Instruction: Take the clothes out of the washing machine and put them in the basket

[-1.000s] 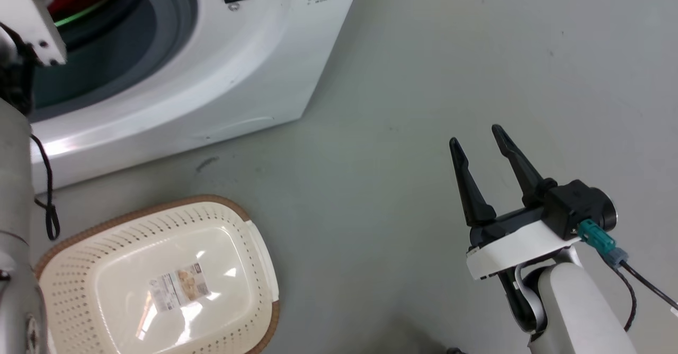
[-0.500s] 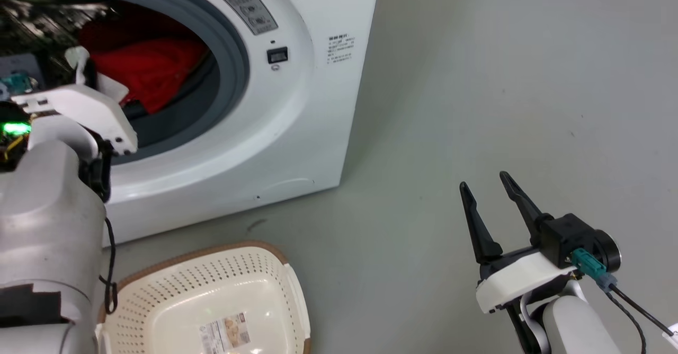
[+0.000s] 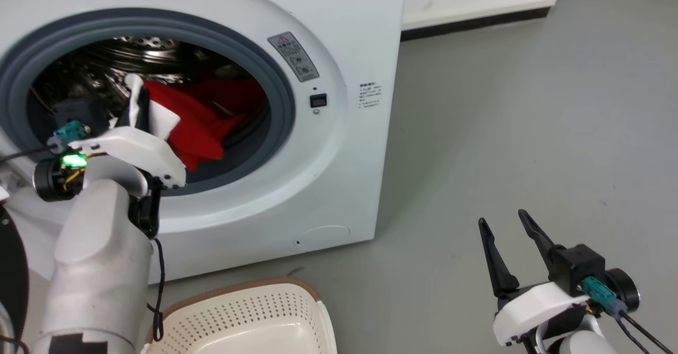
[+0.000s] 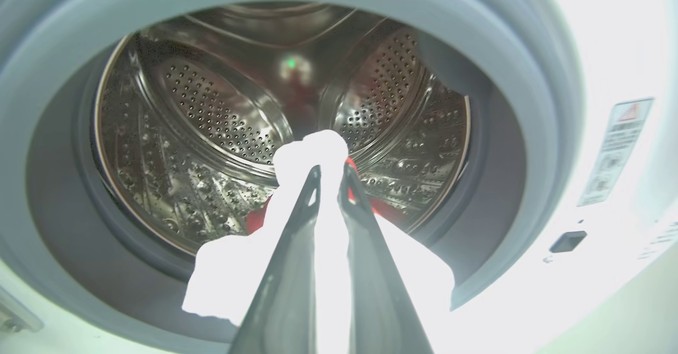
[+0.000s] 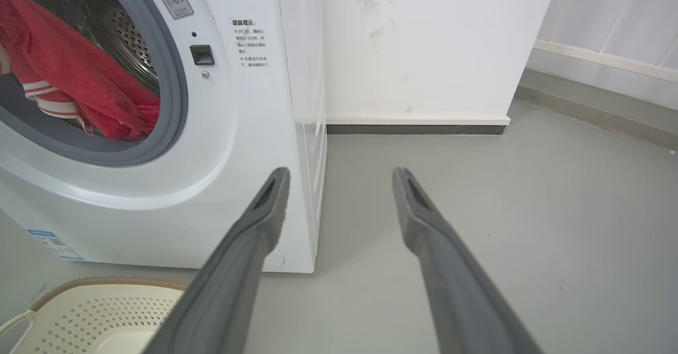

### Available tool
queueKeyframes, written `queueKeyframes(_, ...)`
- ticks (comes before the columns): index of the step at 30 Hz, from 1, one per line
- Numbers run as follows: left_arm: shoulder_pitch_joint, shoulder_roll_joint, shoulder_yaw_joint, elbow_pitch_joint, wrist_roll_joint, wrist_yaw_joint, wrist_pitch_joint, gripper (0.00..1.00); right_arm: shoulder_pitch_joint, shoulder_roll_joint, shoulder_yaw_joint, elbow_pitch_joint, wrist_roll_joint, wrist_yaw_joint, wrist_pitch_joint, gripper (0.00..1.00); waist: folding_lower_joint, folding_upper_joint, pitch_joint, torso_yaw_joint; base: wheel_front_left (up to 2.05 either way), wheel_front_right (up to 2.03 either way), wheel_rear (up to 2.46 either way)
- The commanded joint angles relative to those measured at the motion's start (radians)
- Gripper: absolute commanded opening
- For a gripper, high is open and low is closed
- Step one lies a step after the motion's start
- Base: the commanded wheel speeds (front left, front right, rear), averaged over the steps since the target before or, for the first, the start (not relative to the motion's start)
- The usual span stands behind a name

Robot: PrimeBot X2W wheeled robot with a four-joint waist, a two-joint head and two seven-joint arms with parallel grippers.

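Robot at an open front-loader, seen from the room.

The washing machine [image 3: 339, 147] stands on a grey floor [image 3: 503, 105] beside a white wall [image 5: 424, 41]. Its round opening faces the robot, framed by a grey rubber ring [image 3: 280, 94]. A warning label [image 3: 293, 56] sits just right of the ring.

The left gripper [image 4: 331, 176] is at the mouth of the perforated steel drum [image 4: 212, 110]. Its two dark fingers are drawn narrow, almost parallel, and pinch a white part of the clothes [image 3: 196, 126]. In the left wrist view this white fabric is overexposed; it fills the slit between the fingers and bulges above their tips. The red bulk of the clothes hangs from the grip to the right, inside the opening, down toward the lower lip of the ring. In the right wrist view a red-and-white striped edge shows on the hanging fabric.

The right gripper [image 3: 501, 217] hangs over bare floor, well apart from the machine on its left. Its fingers are spread wide with nothing between them.

The basket [image 3: 249, 301], cream with a brown rim, lies on the floor just in front of the machine, below the opening. No garment shows in the part of it that is in view.
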Motion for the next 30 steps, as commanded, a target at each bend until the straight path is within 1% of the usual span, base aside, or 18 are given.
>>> queueKeyframes(1, 0.043, -0.008, 0.003, -0.048, 0.001, -0.002, -0.007, 0.00, 0.021, 0.000, -0.009, -0.011, -0.007, -0.001, 0.008, 1.00, 0.0003, 0.0000, -0.038, 0.029, 0.00, 0.00, 0.00)
queueKeyframes(8, 0.201, -0.054, 0.009, -0.296, 0.001, 0.000, -0.005, 0.00, 0.075, 0.001, -0.031, -0.054, -0.021, -0.001, 0.044, 1.00, 0.0003, 0.0000, -0.095, 0.067, 0.00, 0.00, 0.00)
queueKeyframes(11, 0.278, -0.066, 0.016, -0.423, -0.004, 0.013, -0.005, 0.00, 0.093, 0.001, -0.037, -0.074, -0.027, -0.001, 0.058, 1.00, 0.0003, 0.0000, -0.104, 0.079, 0.00, 0.00, 0.00)
queueKeyframes(16, 0.448, -0.095, 0.008, -0.672, -0.007, 0.045, 0.009, 0.00, 0.118, 0.001, -0.046, -0.102, -0.031, -0.001, 0.074, 1.00, 0.0003, 0.0000, -0.109, 0.100, 0.00, 0.00, 0.00)
queueKeyframes(21, 0.634, -0.115, -0.023, -0.942, 0.007, 0.084, 0.070, 0.00, 0.134, 0.001, -0.050, -0.120, -0.034, -0.001, 0.087, 1.00, 0.0003, 0.0000, -0.108, 0.122, 0.00, 0.00, 0.00)
queueKeyframes(24, 0.741, -0.124, -0.035, -1.070, 0.012, 0.111, 0.111, 0.00, 0.138, 0.001, -0.049, -0.126, -0.037, -0.001, 0.093, 1.00, 0.0003, 0.0000, -0.104, 0.132, 0.00, 0.00, 0.00)
queueKeyframes(27, 0.834, -0.135, -0.045, -1.140, 0.008, 0.135, 0.145, 0.00, 0.138, 0.001, -0.054, -0.135, -0.039, -0.001, 0.094, 1.00, 0.0003, 0.0000, -0.095, 0.146, 0.00, 0.00, 0.00)
queueKeyframes(30, 0.902, -0.140, -0.047, -1.142, 0.001, 0.154, 0.166, 0.00, 0.127, 0.001, -0.053, -0.142, -0.040, -0.001, 0.095, 1.00, 0.0003, 0.0000, -0.073, 0.159, 0.00, 0.00, 0.00)
